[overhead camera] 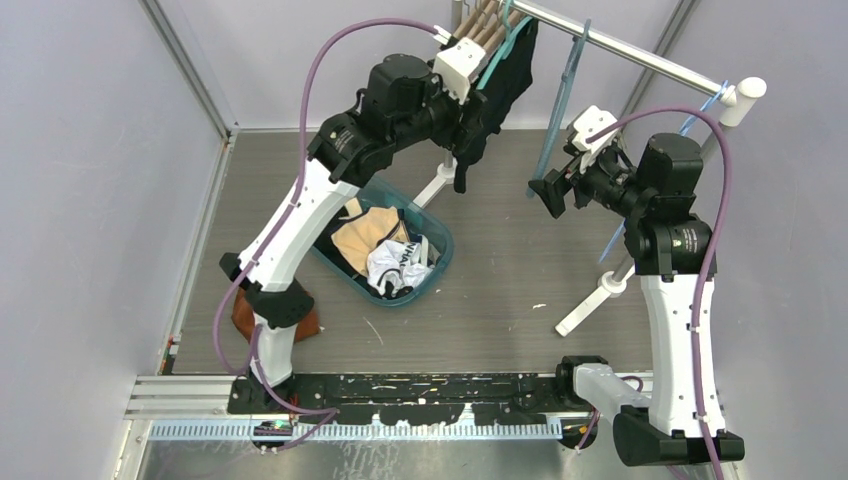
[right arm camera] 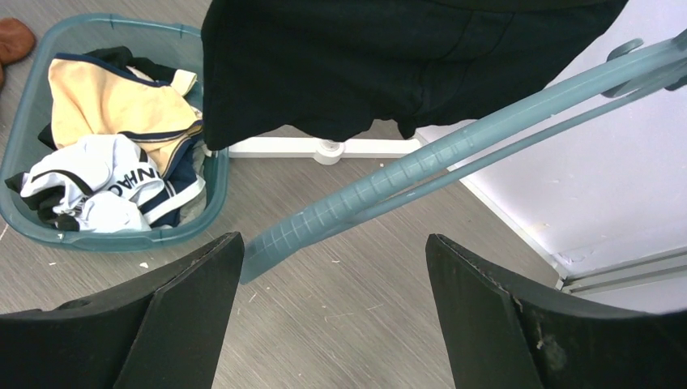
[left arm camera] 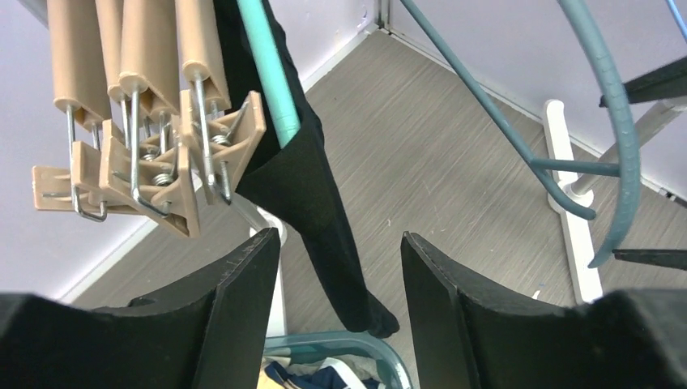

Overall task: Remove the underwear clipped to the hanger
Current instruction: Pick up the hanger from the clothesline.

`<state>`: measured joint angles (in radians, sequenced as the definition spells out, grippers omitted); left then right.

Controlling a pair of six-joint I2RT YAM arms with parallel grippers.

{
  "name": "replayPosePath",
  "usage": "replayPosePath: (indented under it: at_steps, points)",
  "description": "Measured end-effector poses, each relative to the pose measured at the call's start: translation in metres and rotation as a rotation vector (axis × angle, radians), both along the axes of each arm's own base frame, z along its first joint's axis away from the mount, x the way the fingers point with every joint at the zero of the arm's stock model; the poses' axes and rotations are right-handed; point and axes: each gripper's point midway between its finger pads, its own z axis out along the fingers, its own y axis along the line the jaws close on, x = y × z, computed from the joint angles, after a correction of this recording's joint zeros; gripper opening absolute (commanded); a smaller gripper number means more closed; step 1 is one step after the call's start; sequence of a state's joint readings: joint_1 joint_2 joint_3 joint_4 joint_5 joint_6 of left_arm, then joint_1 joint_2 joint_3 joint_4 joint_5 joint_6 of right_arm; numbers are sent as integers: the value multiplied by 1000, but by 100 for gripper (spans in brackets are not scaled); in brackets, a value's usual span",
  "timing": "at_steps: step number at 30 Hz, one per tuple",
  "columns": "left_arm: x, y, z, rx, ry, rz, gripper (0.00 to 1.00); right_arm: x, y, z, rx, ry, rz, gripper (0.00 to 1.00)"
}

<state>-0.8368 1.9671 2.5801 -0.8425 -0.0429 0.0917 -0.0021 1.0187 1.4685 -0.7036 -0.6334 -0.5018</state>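
Observation:
Black underwear (overhead camera: pixel 497 90) hangs from a teal hanger (overhead camera: pixel 503 45) on the rail. In the left wrist view the underwear (left arm camera: pixel 312 190) hangs down from the teal hanger (left arm camera: pixel 271 73), just beyond and between my fingers. My left gripper (left arm camera: pixel 340 243) is open and empty; in the top view it (overhead camera: pixel 470 122) sits against the underwear's left side. My right gripper (overhead camera: pixel 552 195) is open and empty, right of the underwear and lower. In the right wrist view the gripper (right arm camera: pixel 332 251) is below the underwear (right arm camera: pixel 389 57), with an empty blue-grey hanger (right arm camera: pixel 389 182) in between.
Several tan clip hangers (left arm camera: pixel 154 162) hang empty left of the teal one. A teal basket (overhead camera: pixel 443 262) of clothes sits on the floor below. The metal rail (overhead camera: pixel 640 55) runs to the right, with its white foot (overhead camera: pixel 590 300) on the floor. A brown object (overhead camera: pixel 240 315) lies by the left arm's base.

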Motion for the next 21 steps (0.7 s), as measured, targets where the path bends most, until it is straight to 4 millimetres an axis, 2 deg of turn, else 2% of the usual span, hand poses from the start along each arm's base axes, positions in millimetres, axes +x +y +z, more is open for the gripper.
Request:
replayPosePath:
  at_steps: [8,14,17,21]
  points:
    - [18,3,-14,-44,83,22,56,0,-2,-7,-17,3,-3,89]
    - [25,-6,-31,-39,120,23,53,1,-2,-11,-20,10,-3,89]
    - [30,-11,-38,-34,127,23,48,1,-2,-13,-21,15,-4,89]
    - [36,-19,-42,-40,125,16,46,1,-3,-15,-24,17,-7,88]
